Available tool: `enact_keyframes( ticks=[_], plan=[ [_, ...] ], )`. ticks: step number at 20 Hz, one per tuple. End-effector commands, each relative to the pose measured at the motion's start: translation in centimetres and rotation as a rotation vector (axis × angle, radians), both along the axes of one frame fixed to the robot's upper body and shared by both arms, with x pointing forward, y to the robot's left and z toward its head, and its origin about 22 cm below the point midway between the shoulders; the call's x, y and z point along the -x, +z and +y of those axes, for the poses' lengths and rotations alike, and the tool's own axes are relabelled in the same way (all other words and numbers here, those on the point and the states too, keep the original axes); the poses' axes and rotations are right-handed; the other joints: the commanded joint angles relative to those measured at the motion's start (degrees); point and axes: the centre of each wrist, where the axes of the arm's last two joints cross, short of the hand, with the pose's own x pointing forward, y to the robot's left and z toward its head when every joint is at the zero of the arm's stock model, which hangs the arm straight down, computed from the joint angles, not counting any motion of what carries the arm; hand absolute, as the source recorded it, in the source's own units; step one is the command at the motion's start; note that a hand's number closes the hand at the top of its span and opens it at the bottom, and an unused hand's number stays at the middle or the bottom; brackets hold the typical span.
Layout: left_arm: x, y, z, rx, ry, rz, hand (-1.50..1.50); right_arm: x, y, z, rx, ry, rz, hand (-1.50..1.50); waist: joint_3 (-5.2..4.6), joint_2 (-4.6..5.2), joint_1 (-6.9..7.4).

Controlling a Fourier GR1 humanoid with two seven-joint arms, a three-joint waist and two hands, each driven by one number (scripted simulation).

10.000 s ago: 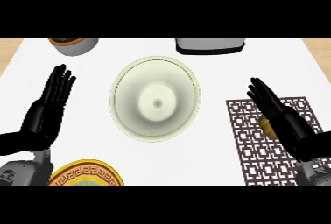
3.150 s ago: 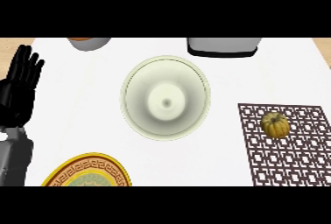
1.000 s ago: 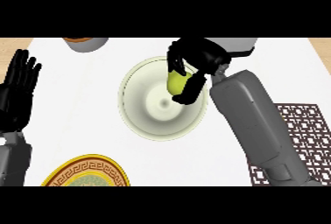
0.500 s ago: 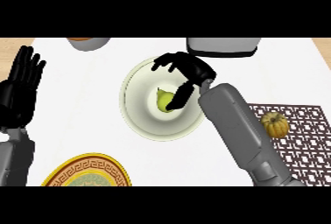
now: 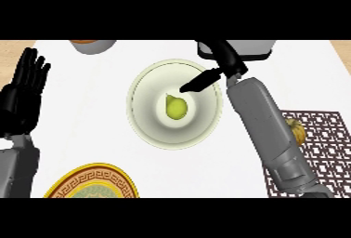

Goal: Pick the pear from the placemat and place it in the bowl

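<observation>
The left hand (image 5: 24,100) is held upright at the left edge of the view, palm open and fingers straight and together, with nothing held. Below it, at the lower edge, part of a patterned plate (image 5: 93,182) with an orange and yellow rim is seen. Above and to the right of this hand, a small pot (image 5: 94,45) is cut off by the top of the view.

The bowl (image 5: 175,104) is located at the centre of the counter (image 5: 82,135), well to the right of the left hand. The pear (image 5: 176,107) is seen lying inside the bowl, near its middle, with the narrow end pointing up and left.

The right hand (image 5: 214,69) is positioned over the upper right rim of the bowl, just above and to the right of the pear. Its fingers are extended and close together, and one fingertip is directed down toward the pear without touching it. Nothing is held by this hand.

A grey container (image 5: 252,49) is partly hidden behind the right hand at the top edge. Below and to the right of this hand, the placemat (image 5: 319,153) is crossed by the grey forearm, and a small yellow-brown object (image 5: 297,130) is seen resting on the mat beside the forearm.
</observation>
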Motion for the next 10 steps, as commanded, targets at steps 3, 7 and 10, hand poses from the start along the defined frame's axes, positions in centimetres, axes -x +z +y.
enact_keyframes(
  ticks=[3,7,10],
  plan=[
    [0.7,-1.0,0.4,-0.008,-0.001,0.001,0.0,-2.1,1.3,-6.5,-0.159,-0.151,-0.002,-1.5,0.0,0.0,-0.17],
    [1.9,-0.1,1.0,-0.008,0.002,0.001,0.0,-2.7,1.7,-14.1,-0.22,-0.184,0.016,-1.5,0.04,0.19,0.82],
    [1.6,-0.5,0.7,-0.003,-0.024,-0.005,0.0,-2.3,0.9,-18.0,-0.239,-0.189,0.003,-1.5,0.04,0.26,0.66]
  ],
)
